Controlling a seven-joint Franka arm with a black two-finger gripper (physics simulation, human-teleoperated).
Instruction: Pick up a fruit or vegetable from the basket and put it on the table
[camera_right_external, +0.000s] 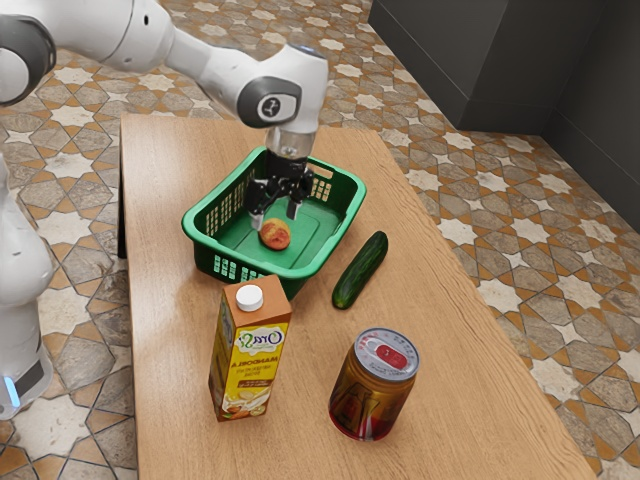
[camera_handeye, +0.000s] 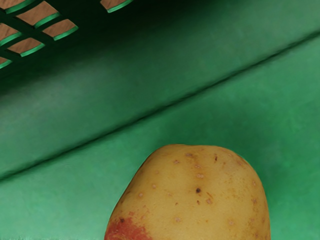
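Observation:
In the exterior view my black gripper (camera_right_external: 275, 214) reaches down into the green basket (camera_right_external: 205, 248), its two fingers spread apart. Just below the fingertips lies a yellow and red potato (camera_right_external: 275, 236) on the basket's floor. The wrist view has the same potato (camera_handeye: 192, 195) close under the hand, yellow with a red patch, and the green basket (camera_handeye: 60, 120) around it. Outside the basket, on the wooden table (camera_right_external: 170, 350), lies a dark green cucumber (camera_right_external: 361, 270).
A yellow and brown drink carton (camera_right_external: 248, 365) stands upright near the basket's front corner. To its right in the exterior view is a lidded glass jar (camera_right_external: 370, 392). The basket's raised walls surround the gripper's fingers.

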